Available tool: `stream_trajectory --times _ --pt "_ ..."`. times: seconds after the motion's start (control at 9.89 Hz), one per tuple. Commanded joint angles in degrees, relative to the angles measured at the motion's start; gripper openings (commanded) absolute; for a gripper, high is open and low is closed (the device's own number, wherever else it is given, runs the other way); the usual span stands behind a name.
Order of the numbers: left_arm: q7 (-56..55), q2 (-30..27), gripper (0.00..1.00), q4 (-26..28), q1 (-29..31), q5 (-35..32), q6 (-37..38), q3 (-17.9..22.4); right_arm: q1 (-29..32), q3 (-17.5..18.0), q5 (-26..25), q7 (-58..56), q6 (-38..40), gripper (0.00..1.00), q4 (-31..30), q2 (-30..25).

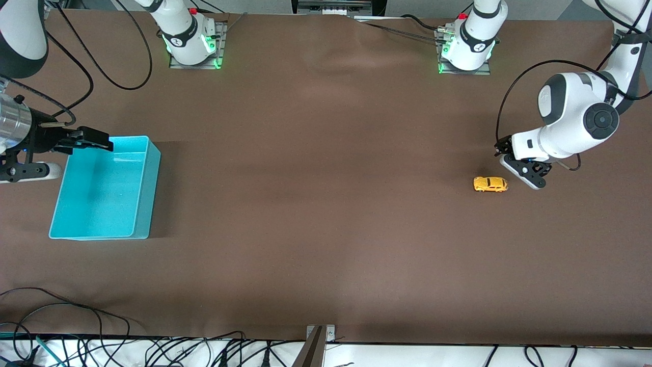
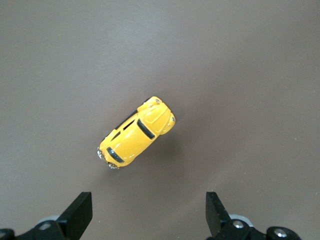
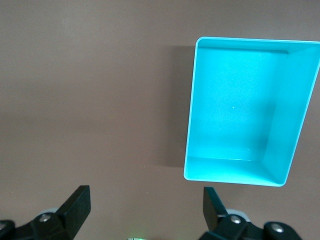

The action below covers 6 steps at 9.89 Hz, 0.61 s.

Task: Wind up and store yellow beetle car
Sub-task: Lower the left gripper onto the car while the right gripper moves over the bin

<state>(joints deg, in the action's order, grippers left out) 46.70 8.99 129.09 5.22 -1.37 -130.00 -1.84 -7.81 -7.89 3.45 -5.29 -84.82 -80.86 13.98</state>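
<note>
- Both arms [image 1: 575,120] are glossy white with dark grey joint caps.
- Black cables loop along them.
- Bases [image 1: 466,46] glow green, each with a red button.
- The right claw [image 1: 89,140] is black; the left claw [image 1: 524,171] seems white with black.

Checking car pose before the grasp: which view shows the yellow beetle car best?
Left wrist view: the yellow beetle car fills mid-frame from above, roof and windows clear, beyond the open left tool. Front view shows the car only as a tiny shape. Right wrist view lacks it.
</note>
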Motion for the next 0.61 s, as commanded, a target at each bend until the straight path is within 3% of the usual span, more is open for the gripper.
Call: stream_trajectory --times 0.0,0.51 --pt "12.83 1.46 1.0 0.37 0.32 0.93 -3.57 -0.01 -1.59 0.07 -3.26 -2.61 -0.61 1.0 -0.26 -0.01" --pt "36.83 7.08 1.0 0.19 0.32 0.49 -12.01 0.08 -6.77 -0.01 -4.5 -2.27 -2.01 1.0 -0.35 0.87"
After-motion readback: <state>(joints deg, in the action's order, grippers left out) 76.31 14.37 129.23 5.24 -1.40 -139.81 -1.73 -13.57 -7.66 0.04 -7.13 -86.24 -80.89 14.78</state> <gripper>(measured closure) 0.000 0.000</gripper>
